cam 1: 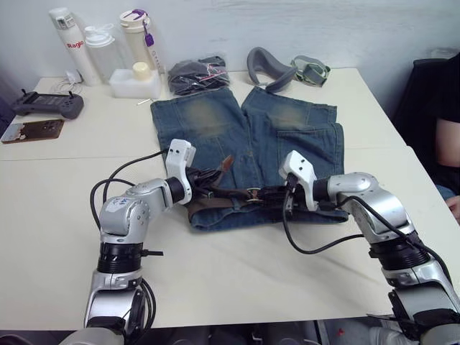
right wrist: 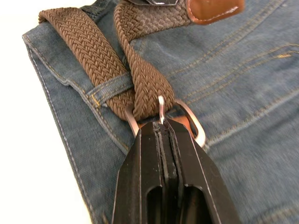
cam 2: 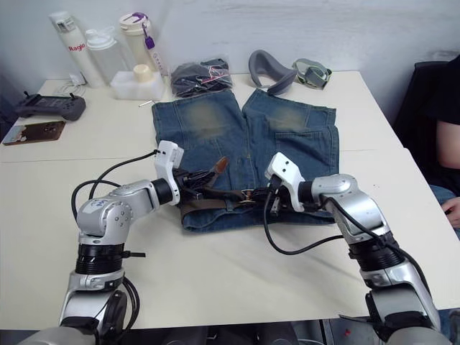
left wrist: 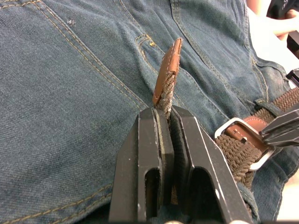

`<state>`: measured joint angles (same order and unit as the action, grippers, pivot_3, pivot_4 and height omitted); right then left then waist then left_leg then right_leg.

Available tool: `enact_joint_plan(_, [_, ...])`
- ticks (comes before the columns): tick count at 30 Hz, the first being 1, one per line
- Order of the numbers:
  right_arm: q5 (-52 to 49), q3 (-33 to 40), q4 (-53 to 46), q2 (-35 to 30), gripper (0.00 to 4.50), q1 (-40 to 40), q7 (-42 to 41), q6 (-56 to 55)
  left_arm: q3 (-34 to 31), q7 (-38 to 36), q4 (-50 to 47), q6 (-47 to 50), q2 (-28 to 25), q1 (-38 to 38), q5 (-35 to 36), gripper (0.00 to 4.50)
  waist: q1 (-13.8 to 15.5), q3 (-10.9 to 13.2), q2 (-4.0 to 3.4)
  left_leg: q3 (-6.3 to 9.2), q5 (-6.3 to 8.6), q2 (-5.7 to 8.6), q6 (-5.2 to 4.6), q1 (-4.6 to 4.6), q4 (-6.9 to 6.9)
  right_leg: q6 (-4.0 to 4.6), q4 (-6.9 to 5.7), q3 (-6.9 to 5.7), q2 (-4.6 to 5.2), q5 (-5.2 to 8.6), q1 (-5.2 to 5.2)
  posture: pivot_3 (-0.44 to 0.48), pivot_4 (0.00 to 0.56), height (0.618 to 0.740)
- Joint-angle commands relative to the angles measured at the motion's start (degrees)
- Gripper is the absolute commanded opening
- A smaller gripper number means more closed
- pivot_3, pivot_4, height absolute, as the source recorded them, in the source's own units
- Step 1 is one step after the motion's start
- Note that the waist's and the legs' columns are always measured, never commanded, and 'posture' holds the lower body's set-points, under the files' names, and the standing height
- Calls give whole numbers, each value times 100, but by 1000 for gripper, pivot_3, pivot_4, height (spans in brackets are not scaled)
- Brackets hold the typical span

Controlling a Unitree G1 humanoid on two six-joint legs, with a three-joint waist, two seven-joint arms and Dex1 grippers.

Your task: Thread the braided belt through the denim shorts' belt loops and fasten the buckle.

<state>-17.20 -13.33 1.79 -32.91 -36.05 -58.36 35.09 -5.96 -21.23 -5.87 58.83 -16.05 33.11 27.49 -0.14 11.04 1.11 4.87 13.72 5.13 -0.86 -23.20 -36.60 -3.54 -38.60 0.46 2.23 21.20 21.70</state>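
Note:
The denim shorts [cam 1: 244,136] lie flat on the white table, waistband towards me. The braided belt [cam 1: 230,195] runs brown along the waistband and passes under a belt loop [right wrist: 110,88]. My left gripper [left wrist: 164,112] is shut on the belt's free end, just below its tan tip [left wrist: 169,70], which sticks up over the denim. My right gripper [right wrist: 161,123] is shut on the silver buckle [right wrist: 196,128], where the belt's end feeds through the frame. In the head views, the grippers [cam 1: 214,177] [cam 1: 272,192] are apart, either side of the middle of the waistband.
Bottles [cam 1: 72,43], a white container [cam 1: 136,80], a dark bundle in a clear bag [cam 1: 198,74], a grey curved item [cam 1: 269,68] and goggles [cam 1: 310,70] line the table's far side. A controller [cam 1: 47,104] lies far left. A person [cam 1: 445,122] sits at the right.

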Motion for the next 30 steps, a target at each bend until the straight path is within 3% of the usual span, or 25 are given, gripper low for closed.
enact_joint_plan(1, [-43, 68, 327, 215, 99, -137, -64, -160, 147, -49, -285, -47, -183, -19, -62, 0, -6, 0, 0, 0, 0, 0, 0, 0, 0, 0, 0, 0, 0, 0, 0, 0, 150, 740])
enact_joint_plan(12, [-102, -75, 1231, 344, 99, -381, -860, -149, 494, -66, -395, -292, -361, -90, -273, 0, -12, 0, 0, 0, 0, -1, 0, 1, 2, 0, 0, 0, -1, 0, 0, 0, 150, 740])
enact_joint_plan(21, [416, -546, 2833, 769, 99, -1038, -1451, -594, 453, 38, -419, -376, -225, -108, -313, 0, -58, -2, 2, 0, 0, -2, 1, 7, 3, 0, -2, 0, -2, 0, -2, 0, 150, 740])
enact_joint_plan(30, [233, -279, 2704, 534, 99, -1597, -1963, -208, 387, 152, -620, -330, -170, -337, -279, 0, -126, -3, 3, 3, -1, -1, 2, 9, 3, 0, -4, -4, 0, 0, -6, 0, 150, 740])
